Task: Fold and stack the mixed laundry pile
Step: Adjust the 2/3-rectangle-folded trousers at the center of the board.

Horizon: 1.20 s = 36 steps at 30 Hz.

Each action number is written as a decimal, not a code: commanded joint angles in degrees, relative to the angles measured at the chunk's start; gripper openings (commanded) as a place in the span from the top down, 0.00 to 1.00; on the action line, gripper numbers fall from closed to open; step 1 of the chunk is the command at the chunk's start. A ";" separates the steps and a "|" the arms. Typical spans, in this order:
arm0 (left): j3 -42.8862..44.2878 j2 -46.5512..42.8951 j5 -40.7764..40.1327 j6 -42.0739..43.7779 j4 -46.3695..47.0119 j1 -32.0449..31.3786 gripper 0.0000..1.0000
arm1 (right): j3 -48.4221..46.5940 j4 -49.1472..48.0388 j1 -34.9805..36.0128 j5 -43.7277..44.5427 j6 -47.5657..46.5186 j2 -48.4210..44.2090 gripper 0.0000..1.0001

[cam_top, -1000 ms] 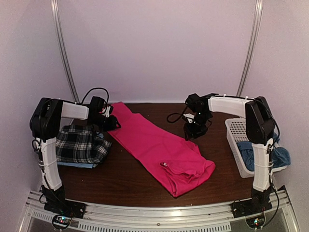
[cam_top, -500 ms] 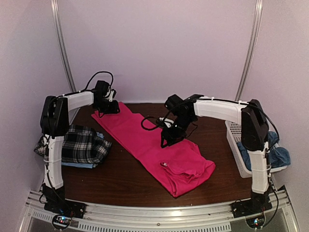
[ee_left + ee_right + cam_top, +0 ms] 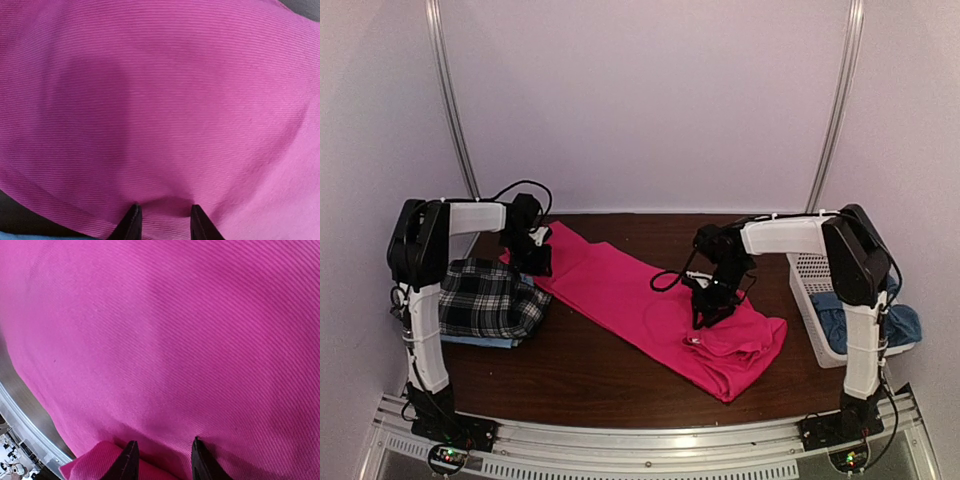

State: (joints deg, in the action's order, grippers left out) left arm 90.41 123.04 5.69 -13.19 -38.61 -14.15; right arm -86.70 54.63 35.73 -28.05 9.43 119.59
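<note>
The hot-pink trousers [image 3: 620, 290] lie spread diagonally across the brown table, with the lower right end bunched into folds. My left gripper [image 3: 535, 262] is down on their upper left end. In the left wrist view its tips [image 3: 162, 217] stand apart on the pink cloth [image 3: 160, 100]. My right gripper [image 3: 705, 312] is down on the bunched lower part. In the right wrist view its tips [image 3: 162, 455] stand apart on the pink cloth [image 3: 190, 330] beside a fold. The folded plaid shirt [image 3: 485, 300] lies at the left on a light blue shirt [image 3: 485, 341].
The white lattice basket [image 3: 810, 265] stands at the table's right edge with the duller blue cloth [image 3: 835, 315] in it, hanging over its far side. The plaid stack sits right next to my left gripper. Bare brown table [image 3: 580, 370] shows along the front.
My left gripper came down from the back toward the plaid stack, pulling the trousers' upper end with it. My right gripper moved right and nearer, shifting the bunched end to the right.
</note>
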 commanded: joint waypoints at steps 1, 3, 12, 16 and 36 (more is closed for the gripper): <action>-2.05 -5.08 4.28 -3.58 0.93 4.57 0.65 | 2.55 2.97 -3.11 9.89 0.31 -1.02 0.63; -0.78 -4.95 6.14 -6.90 2.79 7.39 0.64 | 1.41 3.63 -3.17 10.63 0.67 -0.83 0.63; 8.74 3.93 15.23 -10.53 5.91 9.66 0.63 | 9.00 -2.61 -4.78 9.77 6.74 -1.50 0.62; 10.30 8.23 14.84 -10.26 5.01 8.61 0.66 | 11.32 -3.25 -4.79 9.96 7.71 -2.71 0.61; 33.43 18.25 14.30 -14.82 2.77 9.48 0.66 | 7.76 -4.37 -2.98 11.58 6.86 -10.33 0.62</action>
State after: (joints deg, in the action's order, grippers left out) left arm 123.13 145.38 21.47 -25.89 -34.74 -9.02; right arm -73.08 46.94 31.35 -20.84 18.35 109.10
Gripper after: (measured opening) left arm 0.337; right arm 0.389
